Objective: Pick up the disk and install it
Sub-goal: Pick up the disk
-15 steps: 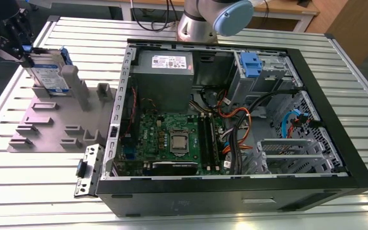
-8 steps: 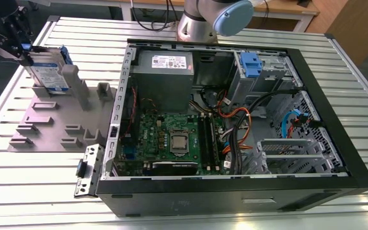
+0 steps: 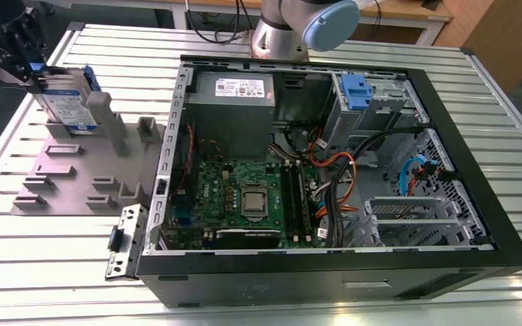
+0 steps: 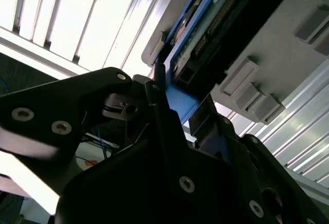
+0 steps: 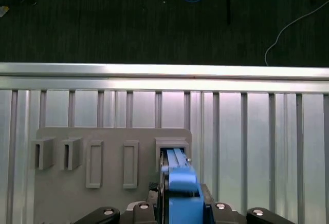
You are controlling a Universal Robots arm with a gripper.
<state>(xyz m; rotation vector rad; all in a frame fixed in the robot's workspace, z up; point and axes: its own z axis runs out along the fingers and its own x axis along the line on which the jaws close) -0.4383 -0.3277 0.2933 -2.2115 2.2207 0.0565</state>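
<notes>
The disk [image 3: 66, 109], silver-grey with a white-and-blue label and a blue bracket, stands on edge in a slot of the grey holder plate [image 3: 79, 173] at the exterior view's left. My gripper [image 3: 36, 78] reaches it from the far-left side. In the second wrist view my gripper [image 4: 180, 108] has a black finger [image 4: 154, 98] on each side of the bracket's blue end, pressed against it, and the disk [image 4: 211, 23] runs away from it. In the first wrist view the disk [image 5: 175, 157] sits edge-on in its slot, with my gripper [image 5: 182, 198] shut on the blue bracket.
An open computer case [image 3: 478, 224] lies on the slatted metal table [image 3: 515, 102], with the motherboard, cables and a drive bay holding a blue clip [image 3: 355, 92]. The arm's base [image 3: 288, 27] stands behind the case. A loose metal bracket [image 3: 120, 241] lies by the case's near-left corner.
</notes>
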